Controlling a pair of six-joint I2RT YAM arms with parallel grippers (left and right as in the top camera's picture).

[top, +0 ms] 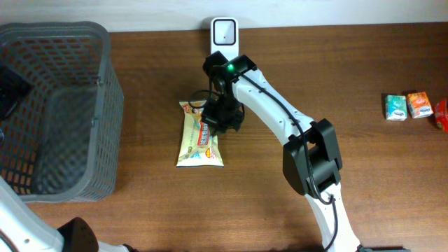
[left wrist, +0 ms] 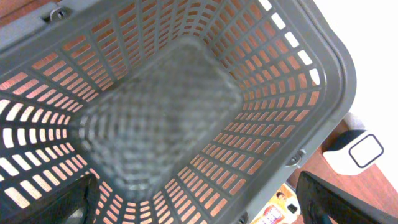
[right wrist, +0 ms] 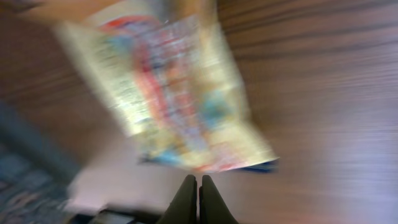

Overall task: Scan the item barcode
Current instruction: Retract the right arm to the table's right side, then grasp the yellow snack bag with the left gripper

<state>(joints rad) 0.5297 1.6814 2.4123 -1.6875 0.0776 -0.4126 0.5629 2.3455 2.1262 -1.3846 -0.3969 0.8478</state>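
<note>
Closest to the lens, at six o'clock in the right wrist view: the right claw (right wrist: 199, 179), shut tight with no gap, tips right at the near edge of the blurred snack packet (right wrist: 168, 93). Neither pinching a sliver of wrapper nor touching it. From overhead, lying flat on the desk (top: 364, 77) just left of centre, long axis running twelve to six, printed front up, no barcode to be made out, the claw down over its one o'clock corner. Not taken: the claw is moving above the packet, with the white scanner (top: 224, 33) at twelve o'clock. Behind it, right arm (top: 280, 112) stretched in from five o'clock, elbow raised, wrist bent steeply toward the packet. At nine o'clock, left claw (left wrist: 211, 208) spread wide and holding nothing over the grey basket (left wrist: 323, 81), presumably parked out of the way.
</note>
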